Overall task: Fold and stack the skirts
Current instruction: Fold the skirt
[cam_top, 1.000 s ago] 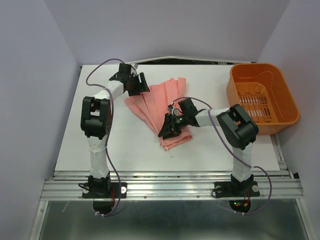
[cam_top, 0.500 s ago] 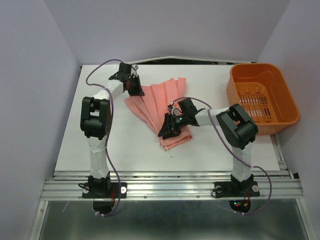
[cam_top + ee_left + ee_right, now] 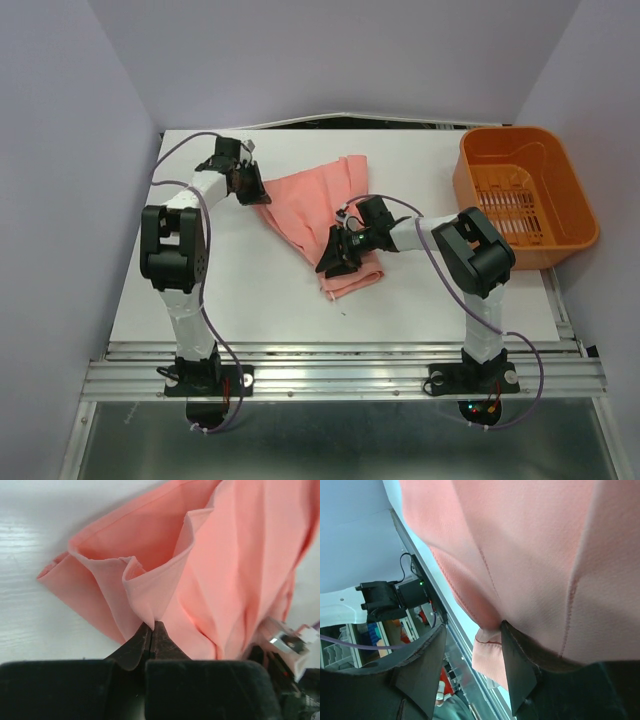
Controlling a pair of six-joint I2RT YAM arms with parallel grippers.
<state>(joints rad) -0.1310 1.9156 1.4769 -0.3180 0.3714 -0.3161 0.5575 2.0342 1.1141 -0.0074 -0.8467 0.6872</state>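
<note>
Skirt [image 3: 318, 195] lying fanned on the table [image 3: 240, 290], wide hem toward the far side, narrow waistband end toward the near side, just right of centre. Pinching the far-left hem corner with the left gripper [image 3: 151, 630]: jaws pressed tight together on a thin ridge of salmon cloth, tenting the pleats up and away from the bite, catching only a little fabric. Standing spread at the right gripper [image 3: 472, 630]: fingers apart, resting low on the near end of the garment, taking the waistband cloth against them and into the gap. Not showing clearly whether pinning the cloth or merely touching it. Leaving the orange basket [image 3: 525, 195] well apart at the far right, out of the way.

Judging the step in hand as drawing the far-left corner outward to the left, spreading the cloth straight. Doing that well, probably:
- Lifting the pinched corner only enough for clearing the layers beneath.
- Sweeping leftward in a low arc, not yanking.
- Pressing the waistband end down with the right fingers, anchoring the cloth against the pull.
- Watching the thin bite for slipping under any hard tug.
- Avoiding dragging across the tabletop, for fear of bunching the pleats and skewing the hem.
- Aiming at laying the hem edge out straight, squaring the corners.
- Letting go only after settling the cloth flat.
</note>
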